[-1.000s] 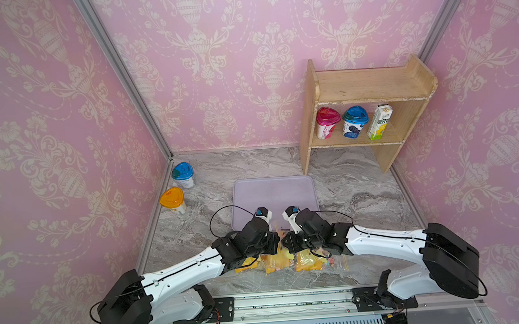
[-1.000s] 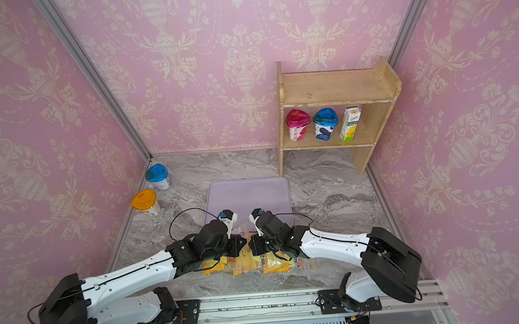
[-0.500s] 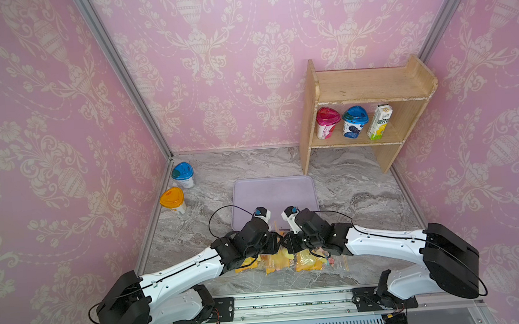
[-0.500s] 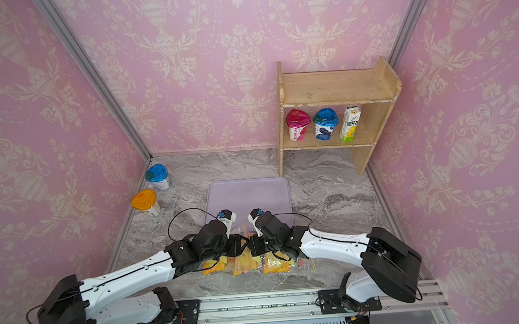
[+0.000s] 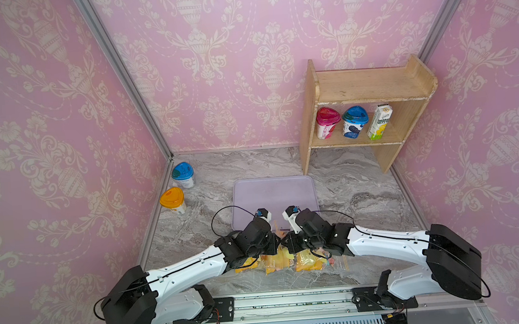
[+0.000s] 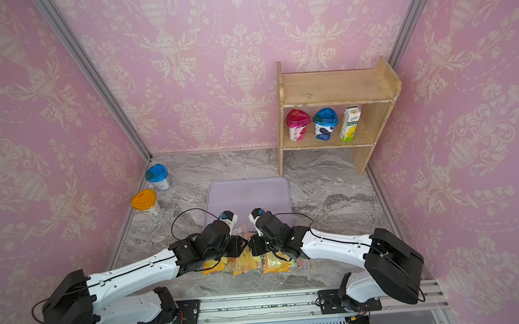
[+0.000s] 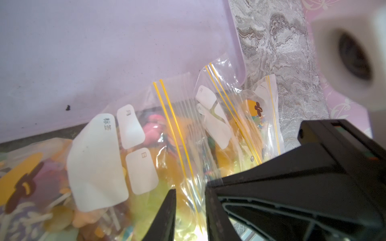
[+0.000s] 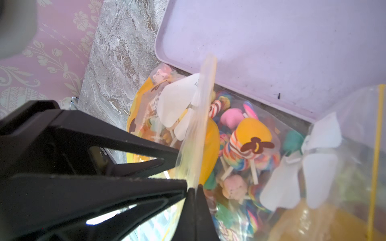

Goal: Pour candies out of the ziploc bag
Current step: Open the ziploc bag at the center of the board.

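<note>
Right arm (image 5: 386,245) angled inward, right tool (image 8: 195,194) (clamped) pinches ziploc bag (image 8: 203,116).

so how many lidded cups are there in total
4. On the shelf: a pink-lidded cup and a blue-lidded cup. On the table by the left wall: a second blue-lidded cup and an orange-lidded cup. Any under the arms would be hidden.

Ziploc bag (image 7: 183,129), white label patches (image 7: 96,162): largest reads 标签, two smaller 月 and 日. Pink-lid cup (image 5: 327,126) on shelf (image 5: 371,83): 大果粒. Carton (image 5: 380,122) beside cup: print unreadable.
</note>
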Robot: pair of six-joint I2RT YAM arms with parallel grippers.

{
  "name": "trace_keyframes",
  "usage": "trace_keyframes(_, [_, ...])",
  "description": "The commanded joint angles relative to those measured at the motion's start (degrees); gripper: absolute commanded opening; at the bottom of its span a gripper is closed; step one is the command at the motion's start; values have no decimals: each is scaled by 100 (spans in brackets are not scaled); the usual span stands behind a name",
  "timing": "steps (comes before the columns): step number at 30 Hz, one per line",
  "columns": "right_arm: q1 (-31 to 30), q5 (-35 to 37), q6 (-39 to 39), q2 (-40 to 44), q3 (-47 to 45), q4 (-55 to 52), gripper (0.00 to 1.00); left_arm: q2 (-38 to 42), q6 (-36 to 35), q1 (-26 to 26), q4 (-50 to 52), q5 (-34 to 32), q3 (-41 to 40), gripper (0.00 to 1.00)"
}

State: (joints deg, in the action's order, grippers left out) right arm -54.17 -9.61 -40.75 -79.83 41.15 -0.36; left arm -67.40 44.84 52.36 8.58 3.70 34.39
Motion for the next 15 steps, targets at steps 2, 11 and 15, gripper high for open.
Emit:
trace_keyframes(2, [-96, -125, -39, 135, 113, 296, 0, -45, 7, 29, -119, 29, 7, 24])
trace_keyframes(11, [-111, -113, -29, 132, 166, 254, 0, -38, -19, 20, -421, 233, -58, 4])
trace_keyframes(15, [-118, 37, -10, 190, 183, 80, 0, 79, -83, -6, -253, 181, -21, 0])
